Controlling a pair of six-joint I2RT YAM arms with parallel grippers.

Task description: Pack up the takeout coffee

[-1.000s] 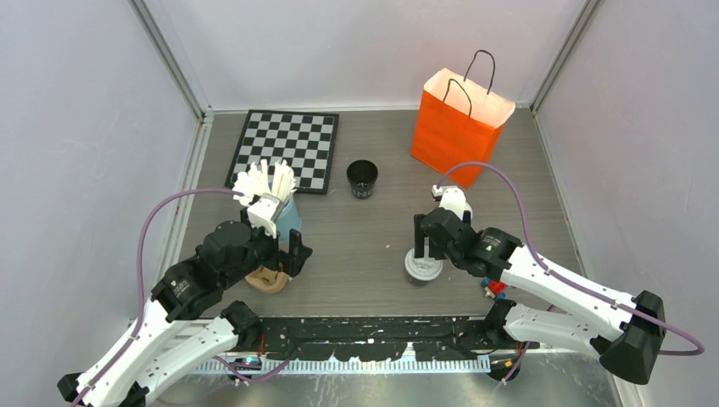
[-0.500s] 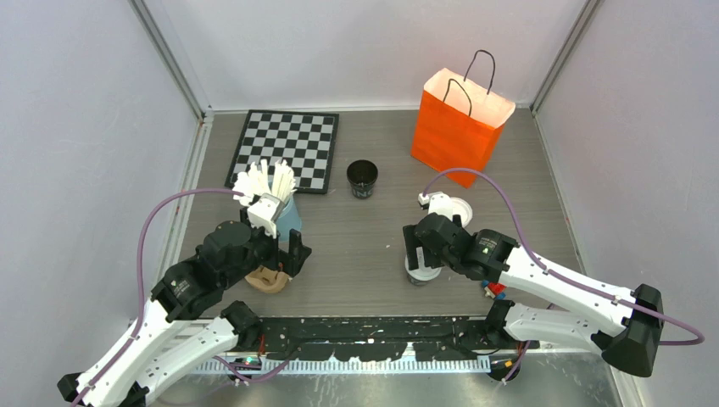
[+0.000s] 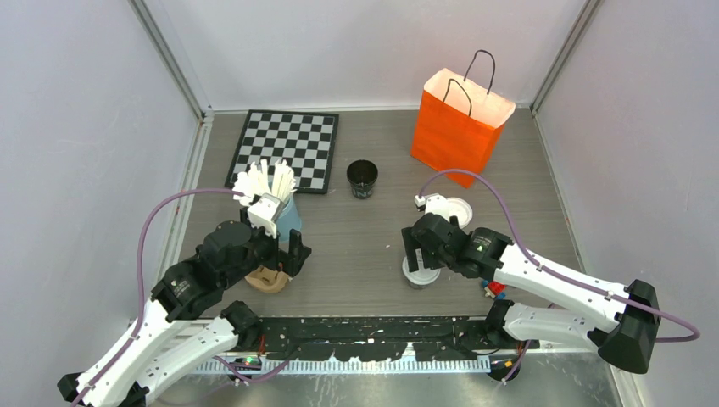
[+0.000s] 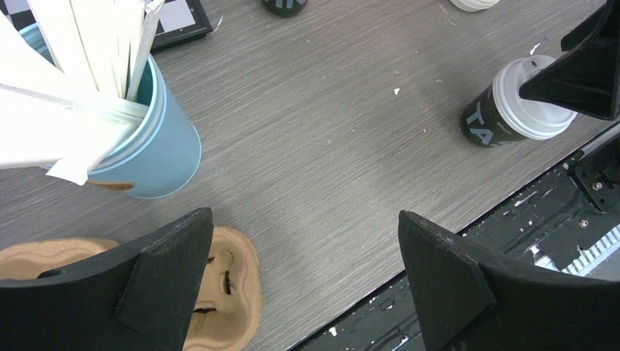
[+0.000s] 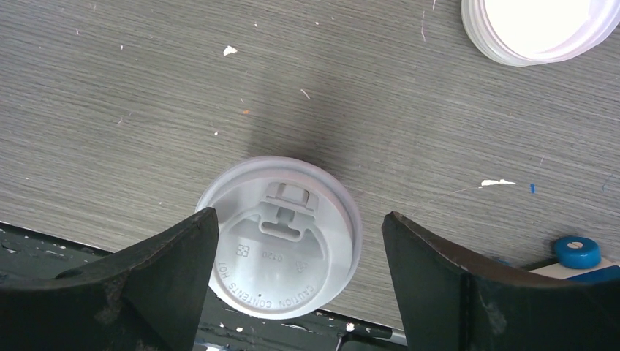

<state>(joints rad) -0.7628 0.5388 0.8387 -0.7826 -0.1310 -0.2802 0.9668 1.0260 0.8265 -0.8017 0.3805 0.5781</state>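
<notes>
Right wrist view, lower centre: right end effector point(image 5: 298, 219) has moved to straddle the lidded coffee cup point(image 5: 281, 248) — jaws wide open, not yet gripping — so the grasp looks next.

Colours across the grey wood-grain tabletop point(image 3: 356, 246)
An orange paper bag point(image 3: 454, 136) with black handles; a black-and-white chequered board point(image 3: 287, 148); an open black paper cup point(image 3: 362, 178) with pale print; a white-lidded black paper cup point(image 4: 504, 113); a light-blue cup point(image 4: 157, 146) of white sticks; seemingly a tan pulp tray point(image 4: 234, 278).

1 white-lidded black cup point(image 5: 281, 245) stands upright in front, 1 open cup point(image 3: 362, 179) farther back.
</notes>
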